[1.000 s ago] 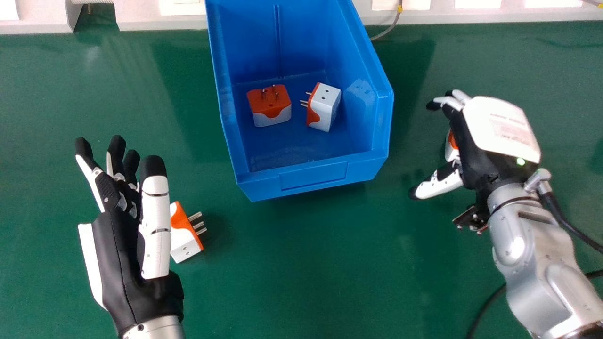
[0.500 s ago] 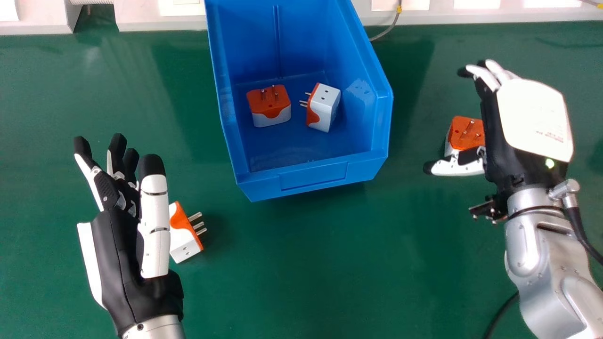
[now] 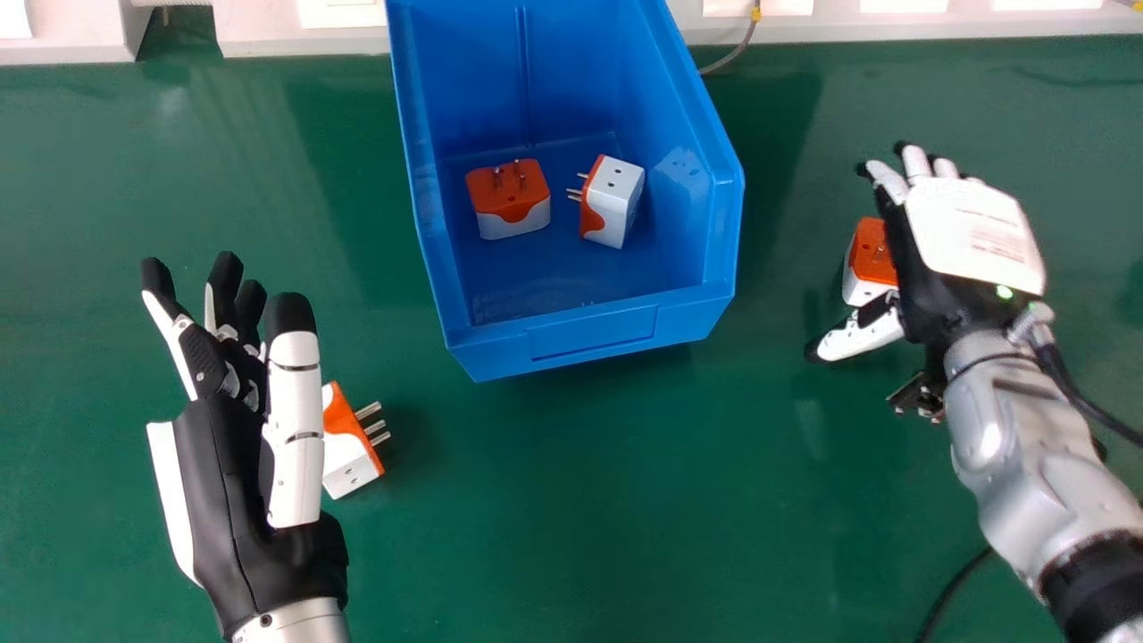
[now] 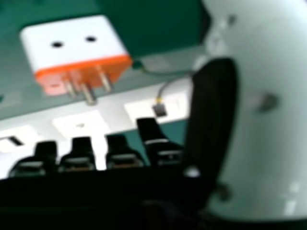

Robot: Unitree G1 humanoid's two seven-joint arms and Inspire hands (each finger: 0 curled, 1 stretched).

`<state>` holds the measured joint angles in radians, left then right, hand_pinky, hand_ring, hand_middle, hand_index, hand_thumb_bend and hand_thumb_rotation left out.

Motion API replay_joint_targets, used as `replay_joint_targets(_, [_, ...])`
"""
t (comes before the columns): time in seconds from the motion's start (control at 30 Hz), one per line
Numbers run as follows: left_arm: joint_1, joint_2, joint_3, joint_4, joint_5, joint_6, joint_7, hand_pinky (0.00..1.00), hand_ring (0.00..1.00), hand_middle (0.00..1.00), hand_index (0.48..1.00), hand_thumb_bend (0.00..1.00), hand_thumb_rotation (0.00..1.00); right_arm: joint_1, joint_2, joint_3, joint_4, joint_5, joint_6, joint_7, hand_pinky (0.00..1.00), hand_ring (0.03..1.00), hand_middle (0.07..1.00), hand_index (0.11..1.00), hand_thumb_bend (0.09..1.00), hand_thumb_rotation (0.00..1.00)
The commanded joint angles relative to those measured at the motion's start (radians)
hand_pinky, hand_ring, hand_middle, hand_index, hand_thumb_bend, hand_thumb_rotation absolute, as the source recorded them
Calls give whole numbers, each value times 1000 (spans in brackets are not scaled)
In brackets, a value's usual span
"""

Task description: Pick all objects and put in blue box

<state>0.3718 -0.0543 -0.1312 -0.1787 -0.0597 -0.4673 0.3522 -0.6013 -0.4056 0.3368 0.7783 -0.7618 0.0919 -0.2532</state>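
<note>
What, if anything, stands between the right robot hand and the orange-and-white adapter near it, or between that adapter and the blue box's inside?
Nothing visible stands between the right robot hand and the adapter. Before the inside of the blue box stands its right wall, so the adapter probably needs lifting over.

top-cropped blue box (image 3: 594, 335), adapter (image 3: 351, 460) partly behind left hand (image 3: 234, 487), another adapter (image 3: 870, 253) partly behind right hand (image 3: 973, 234)

four adapters (image 3: 513, 214), one box (image 3: 589, 335), two hands (image 3: 232, 500)

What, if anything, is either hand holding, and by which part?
Nothing is held: the left hand is open, the right hand open beside a plug adapter.
</note>
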Motion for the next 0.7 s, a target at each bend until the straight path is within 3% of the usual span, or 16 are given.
replay_joint_targets(0.0, [-22, -83, -1, -7, 4, -24, 3, 925, 964, 974, 966, 556, 699, -71, -26, 23, 40, -20, -21, 1, 1000, 1000, 1000, 913, 970, 215])
replay_joint_targets(0.23, [-23, -84, -1, -7, 5, -22, 5, 922, 961, 972, 965, 549, 700, -190, -13, 97, 228, -17, -81, 14, 1000, 1000, 1000, 907, 968, 211])
replay_joint_targets(0.4, [-23, -84, -1, -6, 7, -28, 5, 923, 962, 973, 966, 541, 703, -256, -2, 136, 336, 4, -124, 114, 1000, 1000, 1000, 879, 932, 183])
replay_joint_targets(0.47, [-22, -84, -2, -8, 3, -29, 4, 925, 963, 973, 965, 542, 703, -271, 7, 143, 363, 13, -123, 154, 729, 868, 904, 799, 877, 87])
replay_joint_targets(0.53, [-22, -83, -2, -8, 3, -29, 3, 927, 967, 975, 967, 541, 704, -281, 14, 144, 385, 26, -122, 184, 586, 742, 829, 737, 849, 22])
replay_joint_targets(0.57, [-22, -83, -1, -7, 5, -30, 4, 926, 966, 974, 965, 539, 705, -290, 20, 141, 402, 37, -113, 214, 507, 631, 769, 701, 850, 11])
replay_joint_targets(0.6, [-23, -82, -1, -6, 5, -31, 3, 926, 966, 974, 965, 539, 705, -299, 25, 137, 417, 47, -106, 243, 507, 631, 769, 701, 850, 11])
replay_joint_targets(0.67, [-23, -81, -1, -6, 1, -30, 0, 927, 966, 974, 967, 540, 706, -326, 41, 137, 445, 60, -53, 316, 420, 494, 650, 681, 628, 2])
